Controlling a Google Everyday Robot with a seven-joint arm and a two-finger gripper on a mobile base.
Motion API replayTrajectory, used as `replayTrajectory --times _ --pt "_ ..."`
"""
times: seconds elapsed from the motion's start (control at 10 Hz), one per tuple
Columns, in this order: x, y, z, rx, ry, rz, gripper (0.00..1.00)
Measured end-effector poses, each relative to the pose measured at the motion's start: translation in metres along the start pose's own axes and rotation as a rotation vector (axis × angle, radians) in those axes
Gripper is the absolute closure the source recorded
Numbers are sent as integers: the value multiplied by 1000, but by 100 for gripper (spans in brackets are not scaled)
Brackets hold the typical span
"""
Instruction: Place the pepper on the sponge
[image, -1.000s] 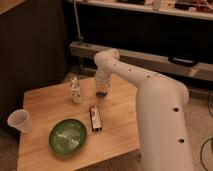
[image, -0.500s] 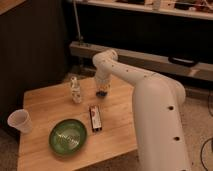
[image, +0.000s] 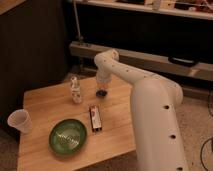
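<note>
Four things sit nearest: bowl, cup at its 9 o'clock, packet, bottle. Beyond, at the packet's 12 o'clock, the gripper hangs over a dark patch, likely the sponge. Its grasp and the pepper's place cannot be told. If it holds the pepper, a low, centred release suits best.

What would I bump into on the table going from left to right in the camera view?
A white cup → green bowl → black-and-white packet. The gripper hangs over the far side of the table, behind the packet. The clear bottle stands behind the bowl. Neither is ranked.
</note>
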Motion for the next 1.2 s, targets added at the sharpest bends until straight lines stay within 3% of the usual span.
replayTrajectory --times 0.3,0.9,1.1,1.2 --pt "3 6 2 -4 7 0 94" --pt "-12 6 25 -31 -35 -12 31" --pt "-15 7 28 -35 -39 -16 20" --pt "-16 6 29 -36 -41 -18 20"
